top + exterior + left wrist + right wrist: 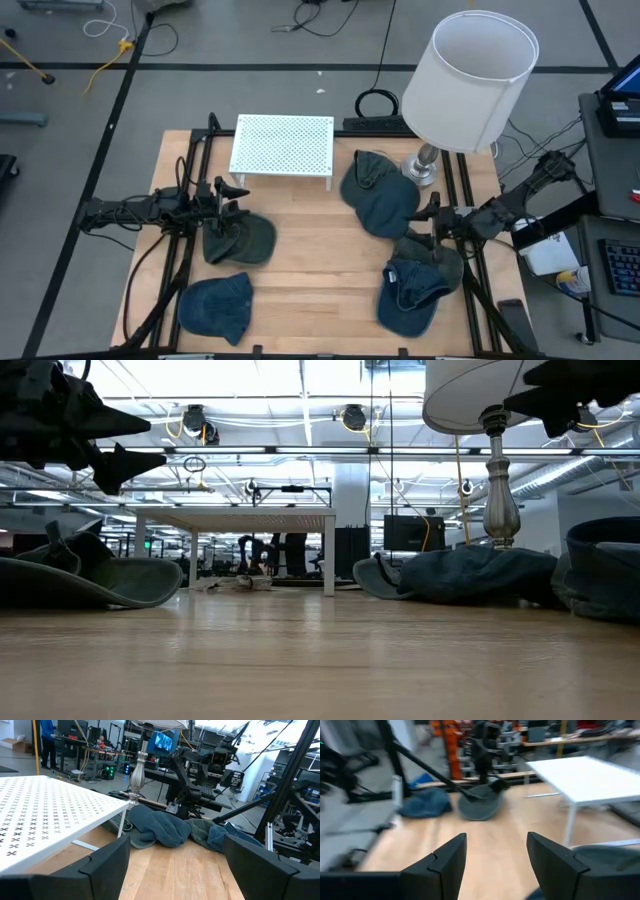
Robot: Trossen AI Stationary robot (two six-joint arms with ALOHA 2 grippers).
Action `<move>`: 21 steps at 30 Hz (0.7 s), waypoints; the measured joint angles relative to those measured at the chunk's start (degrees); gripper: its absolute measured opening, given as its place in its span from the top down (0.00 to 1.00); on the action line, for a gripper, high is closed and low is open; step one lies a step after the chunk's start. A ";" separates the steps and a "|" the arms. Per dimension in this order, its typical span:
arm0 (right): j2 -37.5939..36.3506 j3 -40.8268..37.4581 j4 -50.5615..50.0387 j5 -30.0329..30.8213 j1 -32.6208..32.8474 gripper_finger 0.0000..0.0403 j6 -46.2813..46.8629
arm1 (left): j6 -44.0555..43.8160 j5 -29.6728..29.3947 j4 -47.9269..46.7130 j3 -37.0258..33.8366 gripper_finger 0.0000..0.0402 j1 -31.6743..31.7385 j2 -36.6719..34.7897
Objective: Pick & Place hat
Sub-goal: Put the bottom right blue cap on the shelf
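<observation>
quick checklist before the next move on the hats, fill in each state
1. Left gripper open: ok, fingers spread in its wrist view.
2. Left gripper over the grey-green hat: ok.
3. Right gripper open: ok.
4. Right gripper empty: ok, nothing between its fingers.
5. White rack top free for placing: ok.
6. Right gripper clear of the lamp: ok, though the lamp base stands close.

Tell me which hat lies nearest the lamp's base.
The hat beside the white rack; its crown nearly touches the lamp's base. The other hats lie nearer the table's front edge.
</observation>
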 joint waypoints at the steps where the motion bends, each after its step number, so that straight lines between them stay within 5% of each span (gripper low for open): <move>1: 1.71 1.03 0.01 1.71 0.00 0.50 -0.52 | -0.02 -0.02 -0.02 0.00 0.19 0.00 0.00; 15: 21.41 15.66 0.08 16.51 1.31 0.50 -0.59 | 0.00 -0.02 -0.02 0.00 0.19 0.00 0.00; 21: 28.42 23.19 -1.40 16.90 5.24 0.50 -2.97 | -0.02 0.00 -0.02 0.02 0.19 0.00 0.02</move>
